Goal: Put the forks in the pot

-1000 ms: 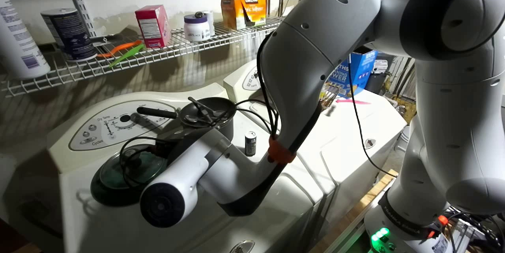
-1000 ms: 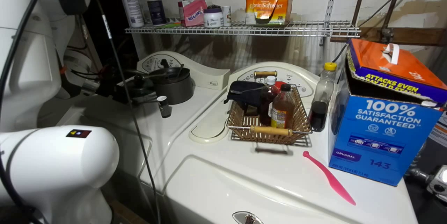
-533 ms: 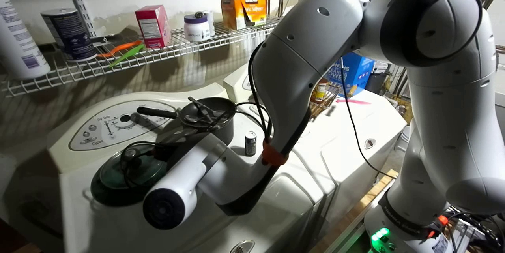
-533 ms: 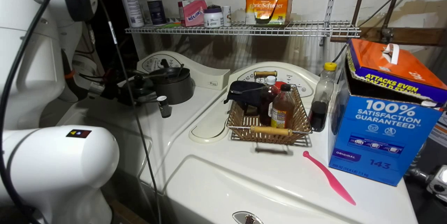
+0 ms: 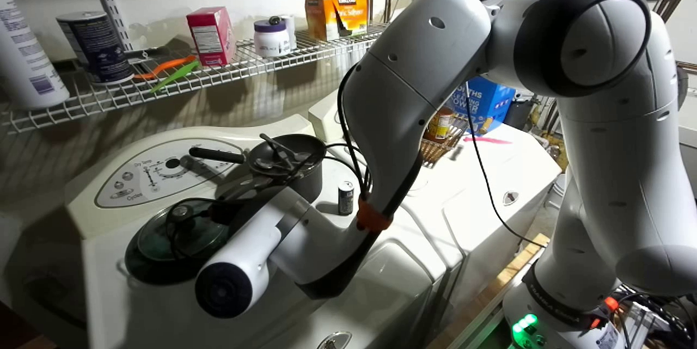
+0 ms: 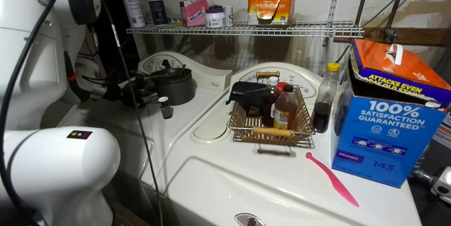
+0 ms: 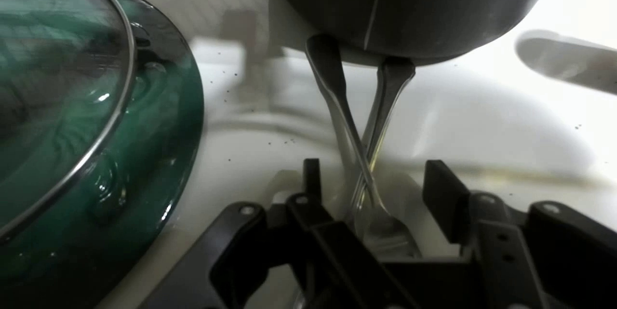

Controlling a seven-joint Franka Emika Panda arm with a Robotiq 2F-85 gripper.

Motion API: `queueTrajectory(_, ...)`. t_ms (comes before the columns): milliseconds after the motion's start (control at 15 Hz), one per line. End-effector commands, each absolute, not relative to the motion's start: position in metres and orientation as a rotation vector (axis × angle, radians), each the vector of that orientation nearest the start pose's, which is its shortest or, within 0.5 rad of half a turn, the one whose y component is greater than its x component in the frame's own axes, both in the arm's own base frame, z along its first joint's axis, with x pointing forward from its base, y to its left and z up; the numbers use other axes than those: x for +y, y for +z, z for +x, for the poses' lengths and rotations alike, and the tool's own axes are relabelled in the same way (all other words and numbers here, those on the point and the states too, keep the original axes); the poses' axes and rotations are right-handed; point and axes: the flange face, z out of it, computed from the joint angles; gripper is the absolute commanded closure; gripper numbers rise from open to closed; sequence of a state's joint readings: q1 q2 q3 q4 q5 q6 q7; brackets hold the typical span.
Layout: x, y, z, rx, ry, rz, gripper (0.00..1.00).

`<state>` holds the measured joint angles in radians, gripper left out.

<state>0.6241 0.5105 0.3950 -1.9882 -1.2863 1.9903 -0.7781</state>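
Note:
The dark grey pot (image 5: 311, 183) stands on the white machine top, its long handle (image 5: 216, 154) pointing left. It also shows in an exterior view (image 6: 174, 90) and at the top of the wrist view (image 7: 414, 10). Several dark utensils (image 5: 279, 150) lie in it. In the wrist view two forks cross in an X on the white surface. One fork (image 7: 340, 92) lies on top; the other fork (image 7: 388, 87) has its head mostly hidden. Their handle ends reach the pot's base. My gripper (image 7: 373, 179) is open, its fingers on either side of the forks, touching neither.
A green lid (image 7: 166, 121) with a knob lies left of the gripper in the wrist view. A small dark can (image 5: 346, 198) stands beside the pot. A wire shelf (image 5: 239, 63) with bottles and boxes hangs above. A basket (image 6: 273, 138) and a blue box (image 6: 384, 141) stand farther off.
The arm's elbow has moved left and down in an exterior view, and the arm has shifted slightly right in an exterior view. The wrist has moved only a little. The pot and lid stay put.

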Motion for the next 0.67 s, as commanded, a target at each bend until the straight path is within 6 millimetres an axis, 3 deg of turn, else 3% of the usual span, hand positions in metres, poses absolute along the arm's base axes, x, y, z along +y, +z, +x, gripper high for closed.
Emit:
queueTrajectory(0, 0.4683, 0.2032, 0.3651, 2.196, -0.313, 0.558, 0.73)
queueTrajectory(267, 0.4714, 0.2027, 0.3629, 2.213, -0.300, 0.584, 0.99)
queueTrajectory(600, 0.4765, 0.2043, 0.3573, 2.229, -0.296, 0.601, 0.98)
